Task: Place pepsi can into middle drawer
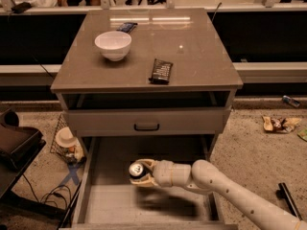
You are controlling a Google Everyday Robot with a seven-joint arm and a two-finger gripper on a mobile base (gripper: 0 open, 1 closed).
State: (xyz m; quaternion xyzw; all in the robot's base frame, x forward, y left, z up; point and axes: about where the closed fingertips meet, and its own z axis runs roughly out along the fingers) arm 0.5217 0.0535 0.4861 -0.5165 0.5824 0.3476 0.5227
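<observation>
The pepsi can (137,170), dark blue with a silver top, lies tilted in my gripper (143,173), which is shut on it. The gripper holds the can just above the pale grey floor of the open middle drawer (108,202), left of the drawer's centre. My white arm (225,186) reaches in from the lower right over the drawer's right side.
A grey drawer front with a black handle (146,127) is above the open drawer. On the cabinet top (201,56) are a white bowl (113,44), a flat dark snack bar (160,71) and a blue packet (126,27). Clutter lies on the floor on both sides.
</observation>
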